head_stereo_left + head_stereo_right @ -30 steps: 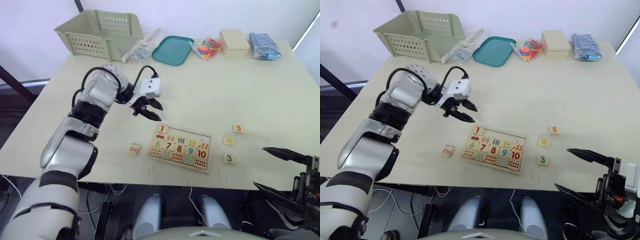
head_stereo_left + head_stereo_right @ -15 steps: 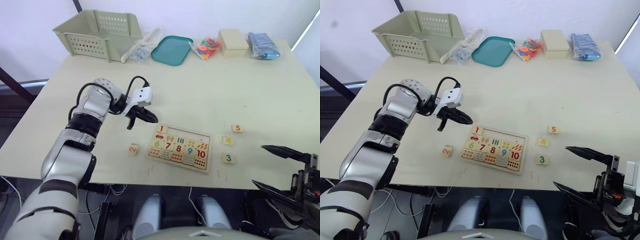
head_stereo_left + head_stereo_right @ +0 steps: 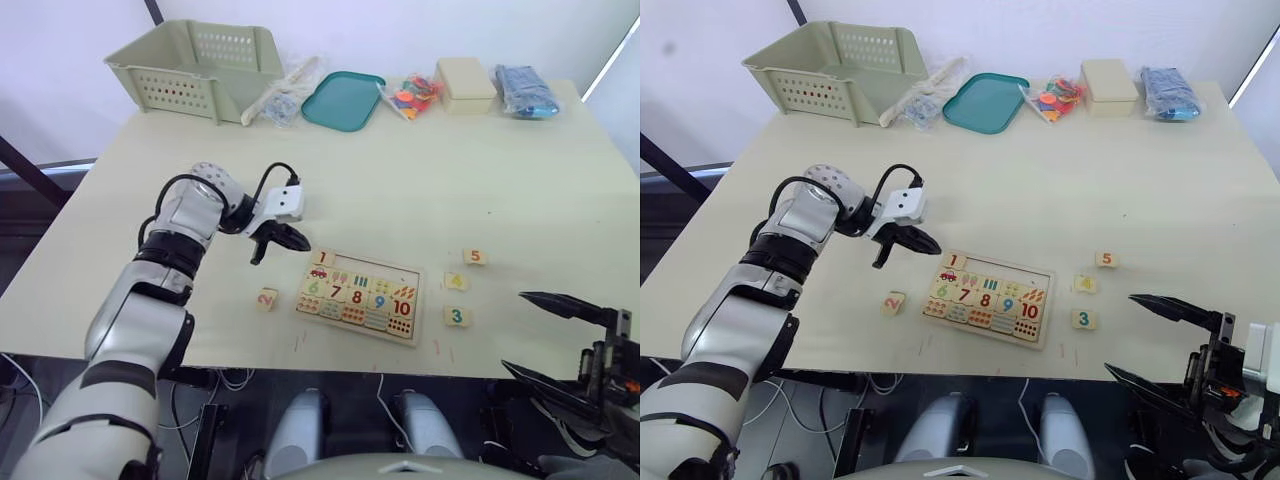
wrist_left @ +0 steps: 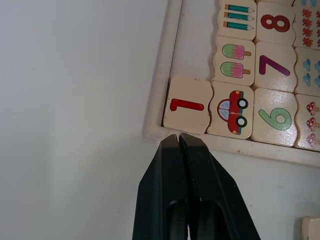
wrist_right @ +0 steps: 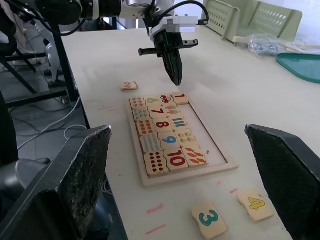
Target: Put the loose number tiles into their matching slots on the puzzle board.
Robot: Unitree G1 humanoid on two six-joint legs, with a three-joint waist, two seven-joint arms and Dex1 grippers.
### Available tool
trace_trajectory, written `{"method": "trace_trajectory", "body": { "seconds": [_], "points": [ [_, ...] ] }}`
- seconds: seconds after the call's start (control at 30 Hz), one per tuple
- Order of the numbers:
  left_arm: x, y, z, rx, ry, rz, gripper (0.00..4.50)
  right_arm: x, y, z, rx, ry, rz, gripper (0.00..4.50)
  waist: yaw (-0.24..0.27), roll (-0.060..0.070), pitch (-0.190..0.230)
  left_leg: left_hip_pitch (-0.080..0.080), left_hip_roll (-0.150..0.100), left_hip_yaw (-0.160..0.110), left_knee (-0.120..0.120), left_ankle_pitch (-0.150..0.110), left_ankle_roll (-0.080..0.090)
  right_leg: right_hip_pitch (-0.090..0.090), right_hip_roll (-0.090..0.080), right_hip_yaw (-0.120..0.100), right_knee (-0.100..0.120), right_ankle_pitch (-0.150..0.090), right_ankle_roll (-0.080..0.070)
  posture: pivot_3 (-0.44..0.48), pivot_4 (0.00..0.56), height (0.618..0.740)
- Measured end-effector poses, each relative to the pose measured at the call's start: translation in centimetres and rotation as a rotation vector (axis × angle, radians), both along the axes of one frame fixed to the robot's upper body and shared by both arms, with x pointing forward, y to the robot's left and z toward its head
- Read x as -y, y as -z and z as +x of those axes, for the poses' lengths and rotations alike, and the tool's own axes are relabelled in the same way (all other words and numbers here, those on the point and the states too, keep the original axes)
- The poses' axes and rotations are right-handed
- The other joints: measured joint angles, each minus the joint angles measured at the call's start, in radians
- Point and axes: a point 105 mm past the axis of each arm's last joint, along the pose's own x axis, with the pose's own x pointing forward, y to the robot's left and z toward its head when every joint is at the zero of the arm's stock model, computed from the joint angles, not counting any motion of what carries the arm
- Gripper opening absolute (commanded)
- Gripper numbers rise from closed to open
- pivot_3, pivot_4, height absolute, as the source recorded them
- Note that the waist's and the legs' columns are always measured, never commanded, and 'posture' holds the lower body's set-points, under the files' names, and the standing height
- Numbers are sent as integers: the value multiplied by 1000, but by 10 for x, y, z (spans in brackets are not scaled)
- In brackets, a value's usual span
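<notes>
The puzzle board lies near the table's front edge, with tile 1 seated at the left end of its far row of slots; the other slots in that row are bare. Tile 2 lies loose to the board's left. Tiles 5, 4 and 3 lie to its right. My left gripper is shut and holds nothing, its tips just outside the board's corner by tile 1. My right gripper hangs open and holds nothing off the table's front right, short of tile 3.
Along the far edge stand a green basket, a clear plastic bag, a teal tray, a bag of colourful pieces, a cream box and a blue bag.
My left gripper's fingers have come together, and the wrist has sunk lower and drawn slightly left, away from tile 1. The right gripper and the tiles stay put.
</notes>
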Motion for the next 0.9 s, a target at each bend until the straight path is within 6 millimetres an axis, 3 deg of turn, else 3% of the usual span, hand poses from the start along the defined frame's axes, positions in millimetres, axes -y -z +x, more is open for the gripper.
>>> {"method": "trace_trajectory", "body": {
  "seconds": [0.9],
  "points": [
    [3, 4, -1, -6, 22, 19, 80, -1, -1, 0, 3, 11, 0, 4500, -3, 0, 0, 0, 0, 0, 0, 0, 0, 0, 0, 0, 0, 0, 0, 0, 150, 740]
  ]
}}
